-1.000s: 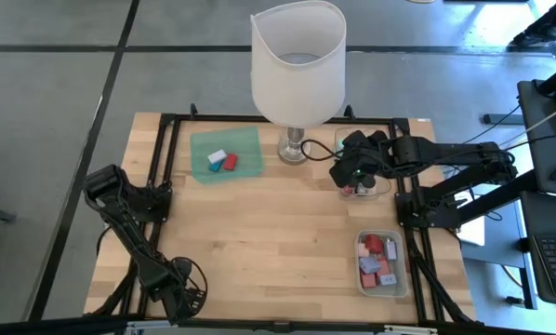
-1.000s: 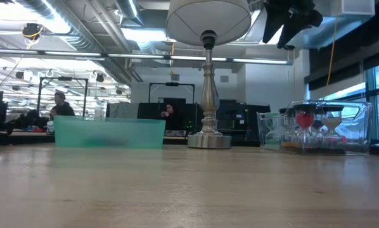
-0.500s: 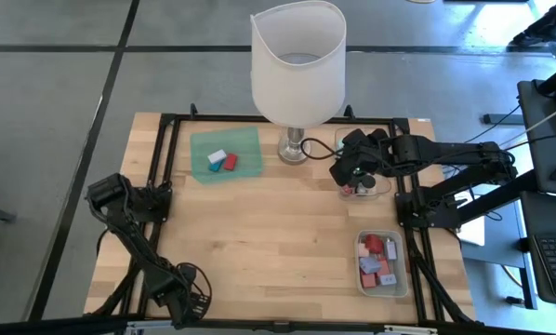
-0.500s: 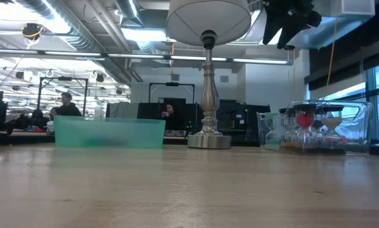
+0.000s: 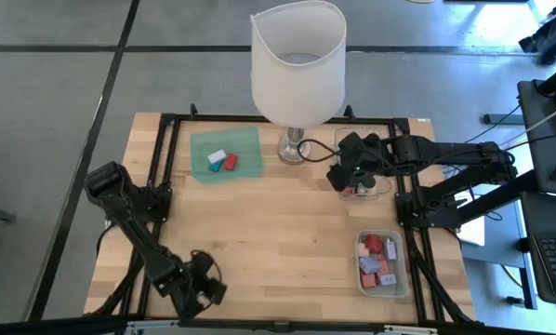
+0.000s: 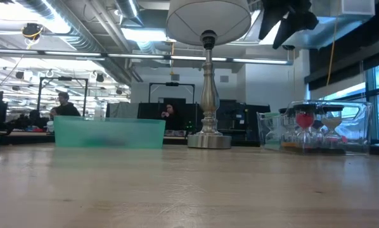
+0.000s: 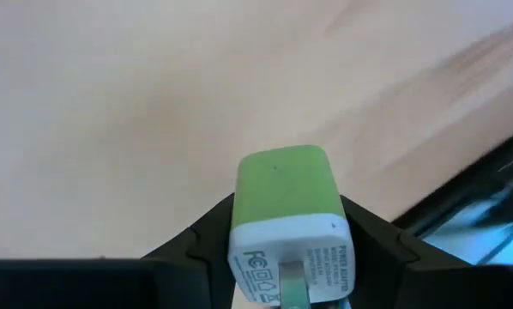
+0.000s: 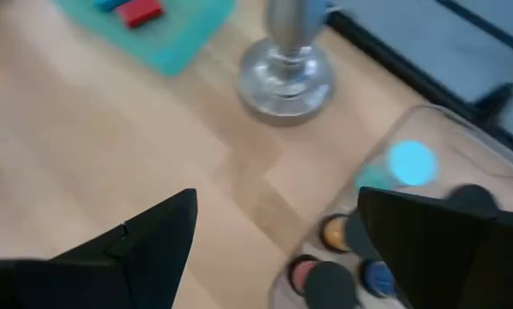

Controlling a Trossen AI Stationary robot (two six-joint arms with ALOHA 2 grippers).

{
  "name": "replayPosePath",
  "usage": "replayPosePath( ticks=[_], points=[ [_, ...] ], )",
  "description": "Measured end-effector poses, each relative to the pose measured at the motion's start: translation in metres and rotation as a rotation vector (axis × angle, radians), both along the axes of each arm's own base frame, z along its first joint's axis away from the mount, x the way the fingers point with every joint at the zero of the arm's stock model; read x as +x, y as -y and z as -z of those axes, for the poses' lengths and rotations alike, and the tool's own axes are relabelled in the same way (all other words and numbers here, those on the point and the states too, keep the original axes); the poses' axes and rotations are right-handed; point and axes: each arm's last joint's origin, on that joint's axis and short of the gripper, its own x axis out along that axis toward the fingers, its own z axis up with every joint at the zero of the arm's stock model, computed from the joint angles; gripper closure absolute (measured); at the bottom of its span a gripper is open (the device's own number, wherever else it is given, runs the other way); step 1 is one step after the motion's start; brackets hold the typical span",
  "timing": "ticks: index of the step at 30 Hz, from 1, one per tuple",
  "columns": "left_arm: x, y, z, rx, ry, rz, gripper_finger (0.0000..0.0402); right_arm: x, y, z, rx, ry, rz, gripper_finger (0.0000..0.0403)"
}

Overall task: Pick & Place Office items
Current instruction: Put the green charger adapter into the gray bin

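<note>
Two robot arms are working at a wooden counter (image 5: 278, 223), sorting small office items between trays.

The left gripper (image 7: 286, 283) is sitting near the counter's front left corner, jaws closed on a green-and-white charger plug (image 7: 286, 219) (apparently ready to carry). The right gripper (image 8: 274, 249) is hanging with jaws wide and empty over a clear tray (image 5: 371, 186) of capped cylinders beside the lamp (image 5: 297, 65), likely waiting to take the plug. Red, blue and white blocks are lying on the green mat (image 5: 245, 144); more blocks are filling a second clear tray (image 5: 403, 270) at front right.
</note>
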Motion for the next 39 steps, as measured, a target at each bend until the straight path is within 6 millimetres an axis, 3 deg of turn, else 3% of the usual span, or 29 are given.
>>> replayPosePath(
  ticks=[9,14,19,24,29,34,39],
  points=[
    [0.041,-0.059,-0.043,0.344,0.257,0.11,0.0251,0.02,-0.027,-0.014,-0.058,0.185,-0.285,0.0079],
    [0.05,-0.103,-0.085,0.498,0.383,0.107,0.0251,0.031,-0.047,-0.029,-0.035,0.361,-0.51,0.0079],
    [0.047,-0.132,-0.133,0.676,0.568,0.152,0.0251,0.036,-0.058,-0.04,0.078,0.522,-0.558,0.0079],
    [0.047,-0.138,-0.171,1.014,0.722,0.329,0.0251,0.04,-0.063,-0.05,0.183,0.667,-0.499,0.0079],
    [0.053,-0.137,-0.194,1.478,0.692,0.49,0.0252,0.042,-0.064,-0.06,0.329,0.809,-0.393,0.0079],
    [0.062,-0.142,-0.203,1.784,0.554,0.555,0.0252,0.047,-0.064,-0.062,0.431,0.874,-0.322,0.0079],
    [0.072,-0.149,-0.198,1.883,0.447,0.616,0.0252,0.06,-0.063,-0.059,0.474,0.902,-0.36,0.0079]
  ],
)
